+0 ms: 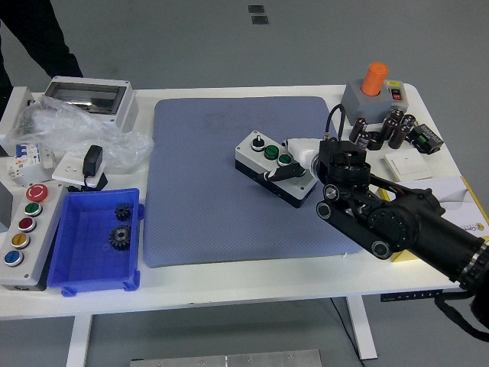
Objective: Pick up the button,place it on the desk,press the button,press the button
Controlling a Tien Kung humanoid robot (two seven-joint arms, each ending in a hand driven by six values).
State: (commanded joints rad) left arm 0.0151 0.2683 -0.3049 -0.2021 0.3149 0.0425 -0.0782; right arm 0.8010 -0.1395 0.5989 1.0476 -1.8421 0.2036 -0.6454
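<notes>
The button box [267, 164], white on top with a black base, lies at an angle on the blue mat [199, 191]. A black knob [258, 140] and two green buttons [270, 151] show on its top. My right hand [294, 164] comes in from the lower right and lies on the box's right end, touching its near side. The box's right end is partly hidden under the hand. The left arm is out of view.
A blue bin [84, 264] with two gears stands at the front left, beside a grey panel of coloured buttons [23, 229]. A grey box with an orange cap [374, 84] and several small parts stand at the back right. A person's dark clothing [30, 38] shows at the top left.
</notes>
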